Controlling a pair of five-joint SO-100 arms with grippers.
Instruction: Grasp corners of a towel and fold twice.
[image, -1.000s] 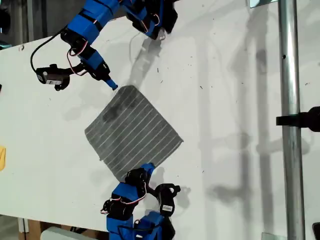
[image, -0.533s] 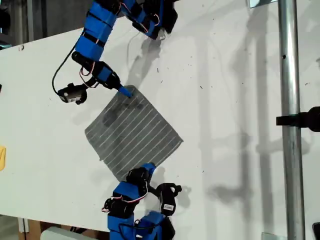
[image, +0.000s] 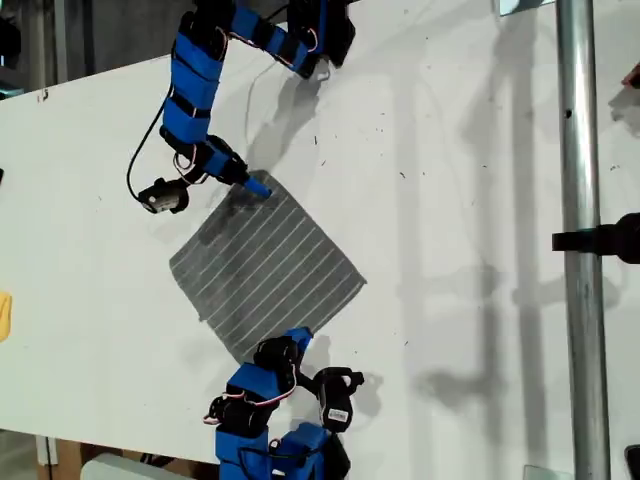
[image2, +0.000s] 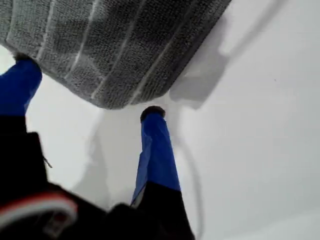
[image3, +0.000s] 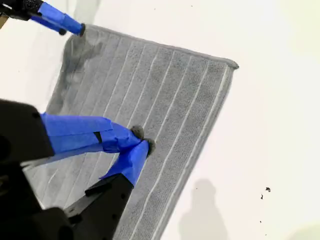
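Observation:
The towel lies flat as a diamond on the white table, dark grey with thin white stripes. My first gripper is on the arm coming from the exterior view's top. It is open, with its fingertips down on either side of the towel's top corner. My second gripper belongs to the arm at the exterior view's bottom. It is by the towel's lower right edge with its fingertips together over the towel. That view also shows the first gripper's finger at the far corner.
A vertical metal pole with a black clamp stands at the exterior view's right. A yellow object sits at that view's left edge. The table's far edge runs behind the upper arm.
The first arm has swung down and toward the exterior view's right, bringing its gripper from beside the towel onto the top corner. The second gripper has shifted only slightly.

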